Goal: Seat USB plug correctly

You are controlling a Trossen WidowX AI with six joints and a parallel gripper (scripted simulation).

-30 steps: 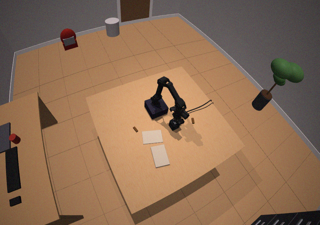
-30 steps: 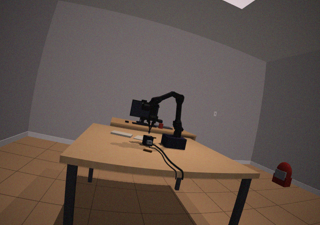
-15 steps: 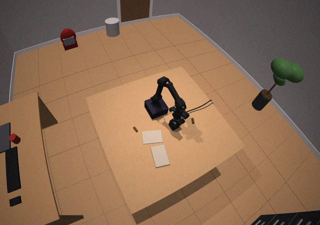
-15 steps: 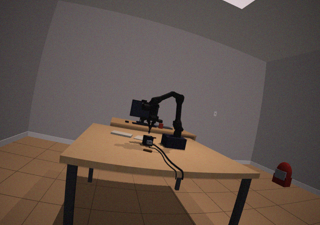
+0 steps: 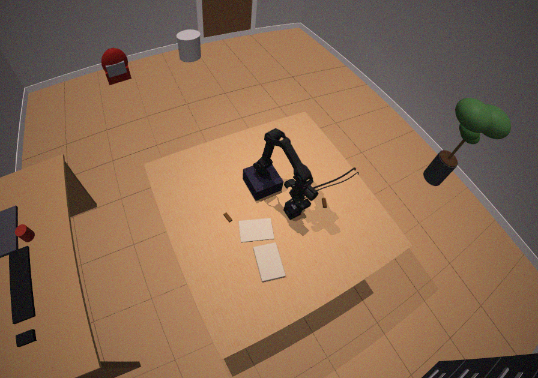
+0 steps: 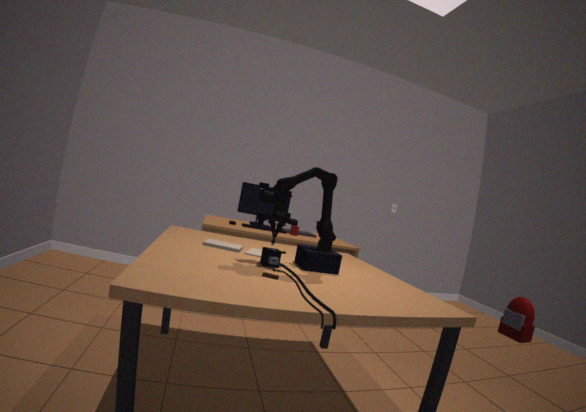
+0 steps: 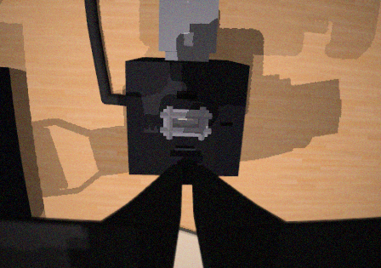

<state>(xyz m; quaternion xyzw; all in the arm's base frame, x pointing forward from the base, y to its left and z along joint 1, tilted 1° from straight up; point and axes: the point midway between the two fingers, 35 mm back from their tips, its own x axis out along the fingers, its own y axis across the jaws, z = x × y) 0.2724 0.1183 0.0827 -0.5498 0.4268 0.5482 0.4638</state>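
The black power cube [image 5: 292, 211] [image 6: 266, 254] [image 7: 145, 152] stands on the table [image 5: 217, 300] [image 6: 198, 274], with a grey plug block [image 7: 188, 25] [image 6: 273, 259] on one side. The grey-rimmed socket [image 7: 185, 122] on its top shows uncovered in the wrist view. My gripper [image 5: 298, 200] [image 6: 274, 233] [image 7: 187, 174] hangs straight above the socket, clear of the cube. It is shut on the small dark USB plug [image 6: 273, 240], which points down at the cube. The fingers hide most of the plug in the wrist view.
Two black cables [image 5: 338, 179] [image 6: 307, 293] [image 7: 95, 37] run from the cube over the table edge. Two white pads [image 5: 256, 229] [image 5: 269, 261] lie in front of the cube. Small brown blocks [image 5: 227, 216] [image 5: 323, 202] [image 6: 270, 275] lie nearby. The arm's base [image 5: 262, 182] [image 6: 318, 259] stands close behind.
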